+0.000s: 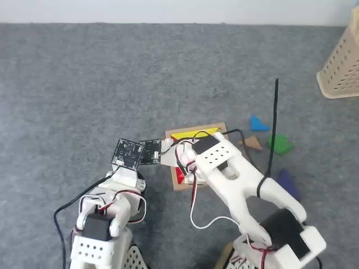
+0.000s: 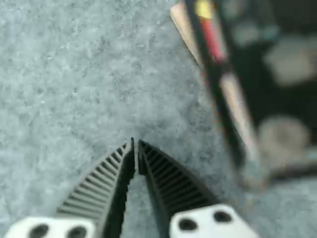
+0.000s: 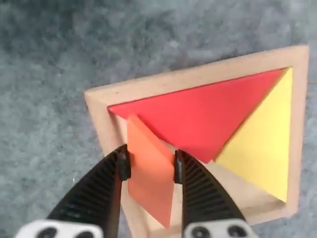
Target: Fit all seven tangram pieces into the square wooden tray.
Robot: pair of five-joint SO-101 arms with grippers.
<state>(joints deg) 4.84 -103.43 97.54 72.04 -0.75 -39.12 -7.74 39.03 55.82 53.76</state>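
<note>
Right pincer is clamped on the orange parallelogram, fingers on its two long sides. It holds the piece over one corner of the wooden tray, with the piece's tip meeting the red triangle. The red and yellow triangle lie flat in the tray, near mid-desk. Left pincer is closed and empty over bare desk, just beside the tray. Blue, green, tan and purple pieces lie loose between the tray and the right edge.
</note>
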